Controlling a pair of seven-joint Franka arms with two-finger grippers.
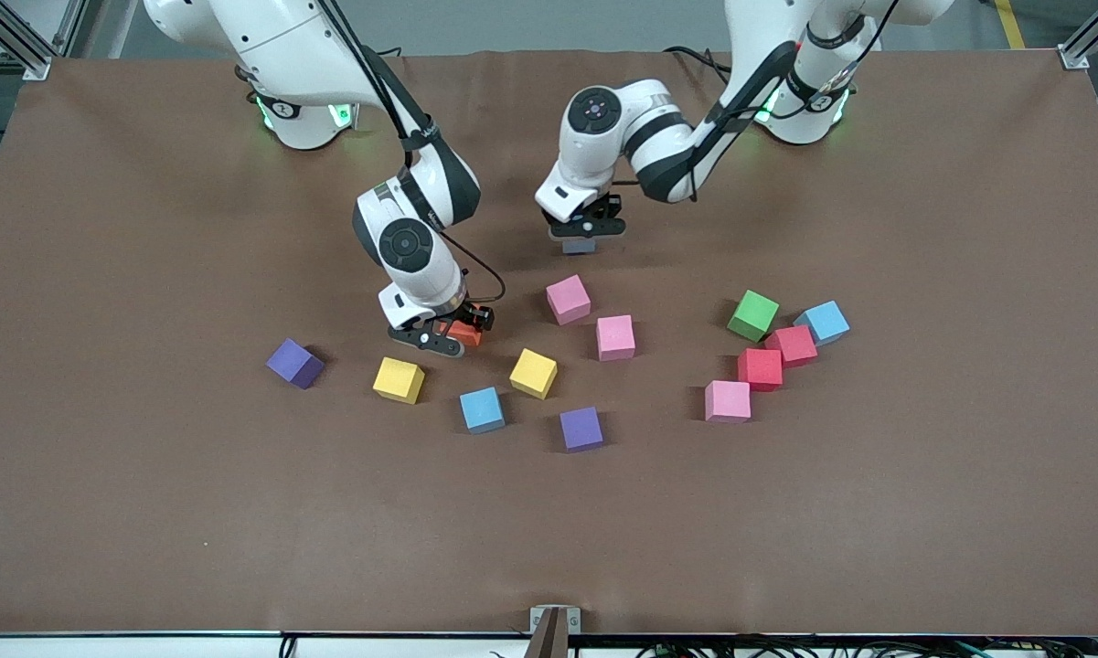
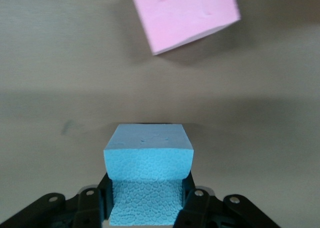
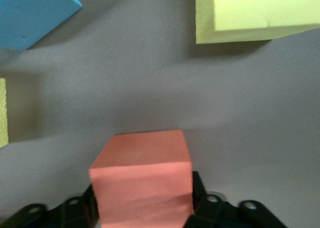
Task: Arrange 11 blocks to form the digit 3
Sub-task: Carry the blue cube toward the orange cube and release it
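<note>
Brown table (image 1: 146, 512) carries scattered blocks; no digit 3 begun. Left gripper (image 1: 581, 235) clamps a blue block (image 2: 148, 160) over bare table, above a pink block (image 1: 568, 299). Right gripper (image 1: 446, 335) brackets an orange block (image 3: 142, 175) on the table, its grip uncertain.

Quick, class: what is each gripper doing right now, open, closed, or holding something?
Left gripper: shut on a light blue block, over the table.
Right gripper: around the orange block; grip cannot be told.
</note>
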